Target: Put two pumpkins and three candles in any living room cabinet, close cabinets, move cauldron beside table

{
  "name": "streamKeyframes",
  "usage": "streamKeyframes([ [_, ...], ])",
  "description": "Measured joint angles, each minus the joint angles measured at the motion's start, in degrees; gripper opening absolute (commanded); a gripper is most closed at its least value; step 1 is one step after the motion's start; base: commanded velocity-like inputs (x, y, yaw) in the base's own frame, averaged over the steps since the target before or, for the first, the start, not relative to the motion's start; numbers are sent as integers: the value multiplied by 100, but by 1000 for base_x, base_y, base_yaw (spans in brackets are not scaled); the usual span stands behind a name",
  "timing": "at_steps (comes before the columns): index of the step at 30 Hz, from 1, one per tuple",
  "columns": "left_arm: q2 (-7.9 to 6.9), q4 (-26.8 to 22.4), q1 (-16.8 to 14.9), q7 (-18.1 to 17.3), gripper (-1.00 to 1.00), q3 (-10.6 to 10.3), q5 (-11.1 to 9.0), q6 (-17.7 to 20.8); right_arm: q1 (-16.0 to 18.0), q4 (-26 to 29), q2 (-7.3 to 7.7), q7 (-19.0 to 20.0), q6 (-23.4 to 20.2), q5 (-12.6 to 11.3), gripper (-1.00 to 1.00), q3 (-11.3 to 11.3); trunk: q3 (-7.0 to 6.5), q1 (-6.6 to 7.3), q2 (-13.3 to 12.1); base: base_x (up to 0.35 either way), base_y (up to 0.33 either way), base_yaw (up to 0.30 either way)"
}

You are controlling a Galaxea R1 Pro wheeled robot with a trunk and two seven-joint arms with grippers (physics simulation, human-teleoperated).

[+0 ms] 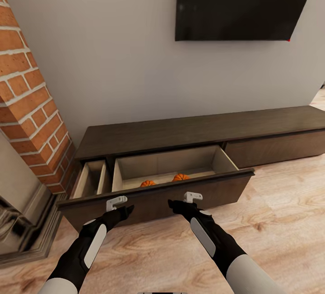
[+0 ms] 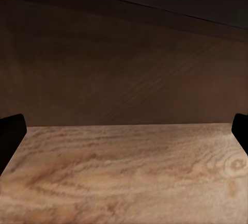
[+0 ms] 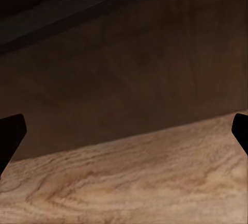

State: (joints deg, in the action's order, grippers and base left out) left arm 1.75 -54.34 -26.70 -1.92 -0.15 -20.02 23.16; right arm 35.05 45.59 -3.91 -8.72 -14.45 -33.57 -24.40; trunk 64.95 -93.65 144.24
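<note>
Two orange pumpkins (image 1: 164, 179) sit inside the cabinet's (image 1: 203, 132) wide pulled-out drawer (image 1: 155, 197) at lower centre, a narrower open compartment to its left. Wood floor (image 1: 280, 203) below, brick column (image 1: 31, 104) at left, dark screen (image 1: 239, 2) upper right. Left fingers (image 1: 118, 204) and right fingers (image 1: 190, 199) hover spread and released, empty, close to the drawer front.

Grey wall (image 1: 113, 59), wall-mounted TV (image 1: 239, 2), brick column (image 1: 31, 104), wood floor (image 1: 280, 203).
</note>
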Motion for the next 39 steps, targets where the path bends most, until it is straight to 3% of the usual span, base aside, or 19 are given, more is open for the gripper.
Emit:
streamKeyframes([
  [14,-2,-1,0,-1,100,5,1,0,-1,0,0,-1,195,-18,100,-1,-34,0,0,0,0,36],
  [18,-149,5,0,-15,100,7,-62,7,-1,0,0,-1,198,-19,100,-8,-38,1,0,86,0,10],
  [21,-176,4,0,-21,100,12,-70,9,1,1,-1,-1,201,-19,100,-4,-38,1,0,103,0,2],
  [39,-191,5,2,-15,100,15,-71,-5,-1,1,-7,-2,202,-20,100,-9,-41,0,0,56,0,7],
])
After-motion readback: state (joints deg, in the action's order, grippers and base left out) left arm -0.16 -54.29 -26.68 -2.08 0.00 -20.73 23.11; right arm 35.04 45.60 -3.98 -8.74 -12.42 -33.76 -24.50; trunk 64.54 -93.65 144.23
